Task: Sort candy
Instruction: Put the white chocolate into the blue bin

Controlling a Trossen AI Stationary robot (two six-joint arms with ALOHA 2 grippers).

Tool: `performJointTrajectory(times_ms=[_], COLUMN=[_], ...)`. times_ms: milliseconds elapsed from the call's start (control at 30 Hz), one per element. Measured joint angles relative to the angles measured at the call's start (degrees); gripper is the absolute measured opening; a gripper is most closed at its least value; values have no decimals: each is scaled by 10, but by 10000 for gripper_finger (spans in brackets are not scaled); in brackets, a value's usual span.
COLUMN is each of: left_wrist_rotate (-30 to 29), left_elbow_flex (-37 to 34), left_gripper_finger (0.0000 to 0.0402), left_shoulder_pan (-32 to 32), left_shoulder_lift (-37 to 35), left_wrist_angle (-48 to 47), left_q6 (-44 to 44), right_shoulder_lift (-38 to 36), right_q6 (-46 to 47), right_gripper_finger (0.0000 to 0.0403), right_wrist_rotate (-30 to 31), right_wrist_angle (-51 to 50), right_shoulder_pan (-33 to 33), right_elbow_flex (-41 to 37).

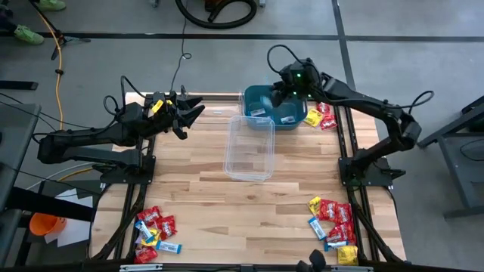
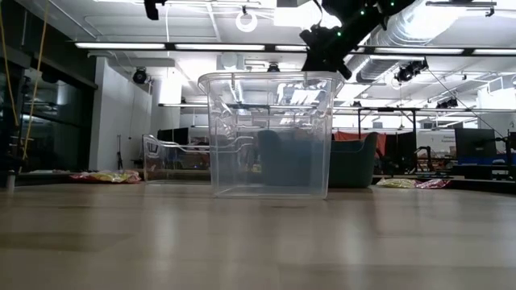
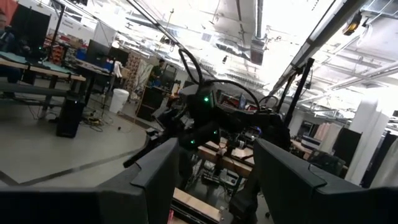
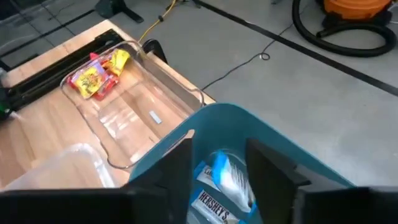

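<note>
Near the front edge, candy piles [image 1: 155, 233] and [image 1: 334, 223] are lying at both corners. Farther in, a clear tub [image 1: 250, 148] is standing mid-table. My right gripper [image 4: 217, 163] is hanging open over the teal bin [image 1: 271, 107], where packets are lying. My left gripper [image 1: 184, 112] is hovering open, empty, beside the far-left corner.

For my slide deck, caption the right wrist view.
Right end effector open above the teal plastic bin, light-blue wrapped candy between its fingers.
</note>
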Motion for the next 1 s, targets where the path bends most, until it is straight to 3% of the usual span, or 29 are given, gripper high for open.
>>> performJointTrajectory(times_ms=[267, 467, 600, 800, 1000], left_wrist_rotate=[0, 0, 0, 30, 50], left_elbow_flex=[0, 0, 0, 0, 0], left_gripper_finger=[195, 195, 195, 195, 195], left_shoulder_pan=[0, 0, 0, 0, -7], left_shoulder_lift=[0, 0, 0, 0, 0], left_wrist_angle=[0, -2, -3, -5, -51], left_q6=[0, 0, -5, -5, -5], right_shoulder_lift=[-48, -115, -144, -145, -133], right_q6=[-10, 25, 50, 24, -22], right_gripper_finger=[225, 233, 232, 231, 231], right_wrist_rotate=[-64, -223, -301, -286, -157], right_wrist_angle=[-11, -5, 7, 13, 12], right_shoulder_pan=[-6, 6, 56, 180, 275], right_elbow_flex=[13, 19, 19, 19, 18])
